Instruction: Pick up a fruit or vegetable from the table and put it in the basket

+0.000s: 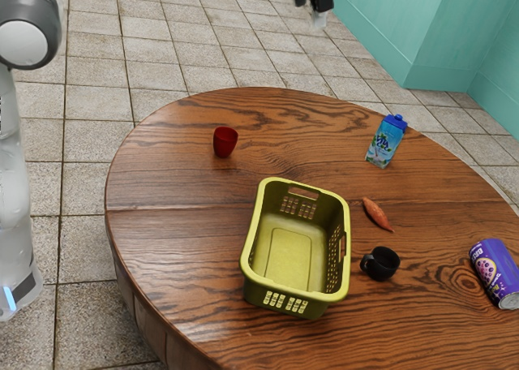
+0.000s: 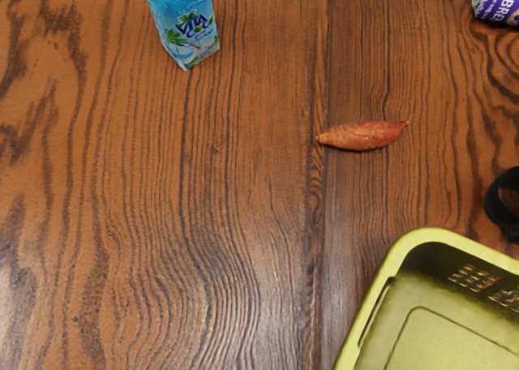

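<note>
High up at the top edge of the exterior view is my gripper (image 1: 316, 3), well above the table and partly cut off by the frame. An orange-brown sweet potato (image 1: 377, 214) lies on the wood close beside the yellow-green basket (image 1: 347, 256). The basket stands upright, and its visible floor has nothing on it. In the wrist view the sweet potato (image 2: 362, 135) lies apart from the basket (image 2: 369, 317), tapering to a point at both ends.
Around them on the round wooden table (image 1: 186, 248) stand a red cup (image 1: 225, 142), a blue drink carton (image 1: 385, 141) and a black mug (image 1: 381, 264). A purple can (image 1: 495, 273) lies near the exterior view's right edge.
</note>
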Available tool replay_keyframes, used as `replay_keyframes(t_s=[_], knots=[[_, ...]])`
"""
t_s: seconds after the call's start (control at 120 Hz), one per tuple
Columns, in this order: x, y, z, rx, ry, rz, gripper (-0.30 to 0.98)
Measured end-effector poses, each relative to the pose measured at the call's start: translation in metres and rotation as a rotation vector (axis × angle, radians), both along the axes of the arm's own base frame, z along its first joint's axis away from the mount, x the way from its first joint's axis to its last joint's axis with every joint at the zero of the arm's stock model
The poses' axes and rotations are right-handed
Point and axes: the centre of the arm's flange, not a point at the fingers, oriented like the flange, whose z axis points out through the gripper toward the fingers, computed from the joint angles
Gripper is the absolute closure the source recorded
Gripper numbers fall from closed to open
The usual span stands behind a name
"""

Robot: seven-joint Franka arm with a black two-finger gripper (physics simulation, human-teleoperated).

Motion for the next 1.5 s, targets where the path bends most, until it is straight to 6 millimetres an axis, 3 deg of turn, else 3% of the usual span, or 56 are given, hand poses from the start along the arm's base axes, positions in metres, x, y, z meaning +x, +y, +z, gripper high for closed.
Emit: replay_keyframes(t_s=[0.092, 0.142, 0.317, 0.492, 0.65, 0.75, 0.875, 1.067, 1.15, 1.325, 1.5], knots=[[0.04, -0.026, -0.046, -0.04, 0.092, 0.033, 0.0], [0.063, -0.031, -0.075, -0.065, 0.137, 0.102, 0.0], [0.113, 0.015, -0.146, -0.139, 0.222, 0.469, 0.0], [0.135, 0.015, -0.175, -0.186, 0.214, 0.686, 0.0], [0.151, 0.001, -0.191, -0.238, 0.19, 0.812, 0.0], [0.173, -0.003, -0.225, -0.261, 0.197, 0.88, 0.0], [0.2, 0.017, -0.273, -0.277, 0.191, 0.993, 0.0], [0.222, 0.011, -0.295, -0.368, 0.129, 1.069, 0.0], [0.228, -0.001, -0.301, -0.399, 0.116, 1.082, 0.0], [0.239, -0.048, -0.33, -0.415, 0.132, 1.078, 0.0], [0.258, -0.053, -0.358, -0.431, 0.133, 1.116, 0.0]])
